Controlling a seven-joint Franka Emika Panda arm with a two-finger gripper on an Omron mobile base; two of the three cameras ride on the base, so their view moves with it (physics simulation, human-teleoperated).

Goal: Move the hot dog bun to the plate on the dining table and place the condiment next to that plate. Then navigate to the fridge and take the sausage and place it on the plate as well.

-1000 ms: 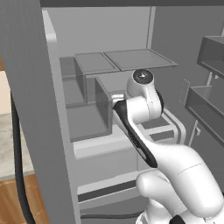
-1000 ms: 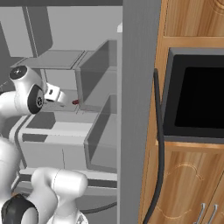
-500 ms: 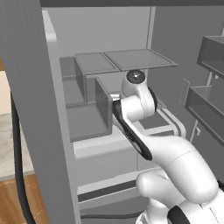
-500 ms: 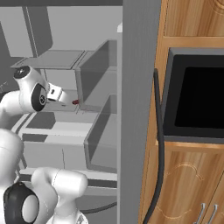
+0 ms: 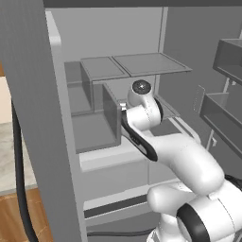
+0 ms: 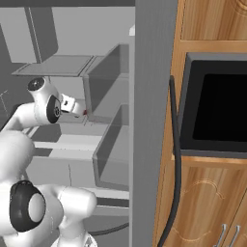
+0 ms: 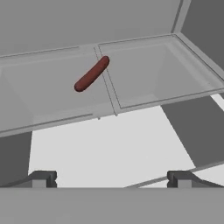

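The sausage (image 7: 91,73) is slim and dark red-brown. It lies slantwise on a grey shelf inside the fridge (image 5: 28,94), across the seam between two shelf panels. My gripper (image 7: 111,179) is open, with nothing between its fingertips (image 7: 43,178), and it is some way short of the sausage, which lies ahead and a little left. In the right base view a small red bit of the sausage (image 6: 85,112) shows just past the white hand, against a grey divider of the fridge (image 6: 149,96). The bun, the plate, the condiment and the dining table are out of view.
Grey door bins (image 5: 227,61) jut in on the right. A glass shelf (image 5: 137,64) hangs above the arm, with drawers (image 5: 94,130) below it. A wooden cabinet with a dark oven front (image 6: 217,106) stands right of the fridge. A black cable (image 6: 176,144) hangs along its edge.
The arm's upper joint has edged a little further into the fridge, leftward in the left base view. The gripper has stayed open and the sausage has not moved.
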